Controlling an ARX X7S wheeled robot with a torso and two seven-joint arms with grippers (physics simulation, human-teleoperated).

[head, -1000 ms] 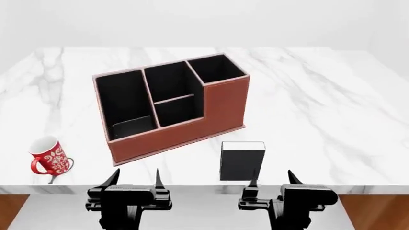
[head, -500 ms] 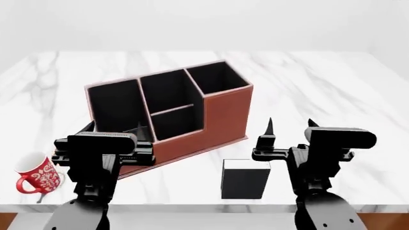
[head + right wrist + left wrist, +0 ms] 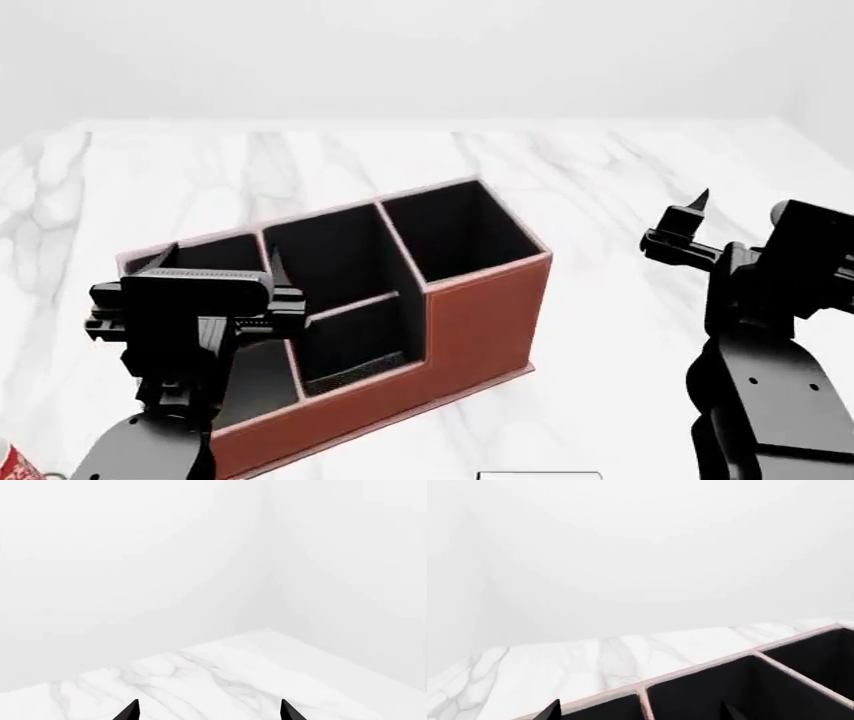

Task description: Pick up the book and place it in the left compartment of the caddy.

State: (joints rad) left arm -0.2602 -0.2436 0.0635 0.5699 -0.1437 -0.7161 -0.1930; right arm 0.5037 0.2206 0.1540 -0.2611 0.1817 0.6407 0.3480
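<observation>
Nothing of the task is yet done. The small black book with white page edges (image 3: 538, 475) is barely seen at the near edge of the white marble counter (image 3: 641, 180), ungrasped, in front of the reddish-brown leather-look caddy (image 3: 454, 330). Its long narrow black-lined left compartment (image 3: 247, 375), partly hidden by the arm, appears to hold no book. The left gripper (image 3: 214, 262) is held raised over that end of the caddy, jaws spread and holding nothing. The right gripper (image 3: 738, 204) is raised above the counter's right side, jaws likewise spread and holding nothing. Grasping, carrying and placing all remain.
</observation>
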